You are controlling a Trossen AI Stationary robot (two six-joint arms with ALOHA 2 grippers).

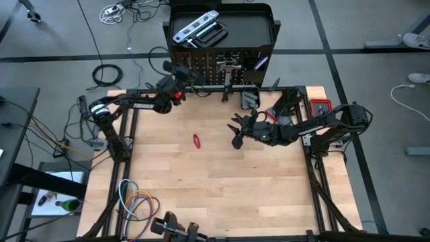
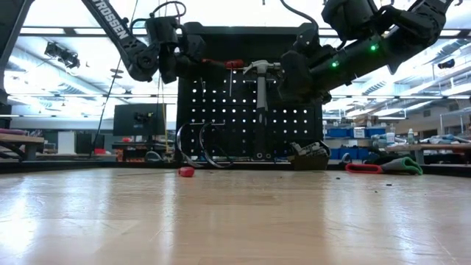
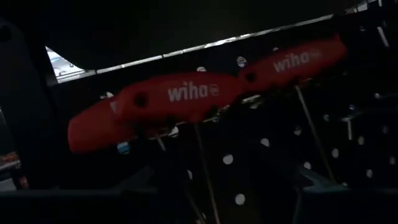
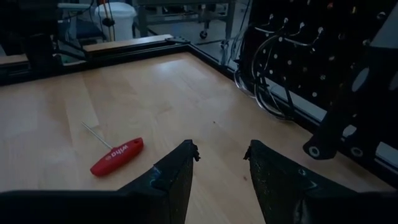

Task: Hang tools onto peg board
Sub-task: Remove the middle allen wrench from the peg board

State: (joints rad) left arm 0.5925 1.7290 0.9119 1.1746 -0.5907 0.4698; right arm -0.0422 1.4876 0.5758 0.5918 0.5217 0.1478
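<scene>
The light wooden tabletop (image 1: 222,181) carries one red T-handled hex key (image 4: 116,156) lying flat near its middle, with coiled coloured cables (image 1: 136,204) at the near left corner. At the far edge stands the black perforated metal peg board (image 2: 250,118); a steel hammer (image 2: 261,92) and three red T-handled drivers (image 3: 186,99) hang on it, and a silver level (image 1: 195,28) lies in the tray on top. Behind is a workshop with benches and a monitor. The left gripper (image 1: 180,79) is raised right at the board's left part, beside the hung red drivers; whether its fingers grip anything I cannot tell. The right gripper (image 4: 219,163) hovers over the table right of centre, fingers moderately parted and empty
</scene>
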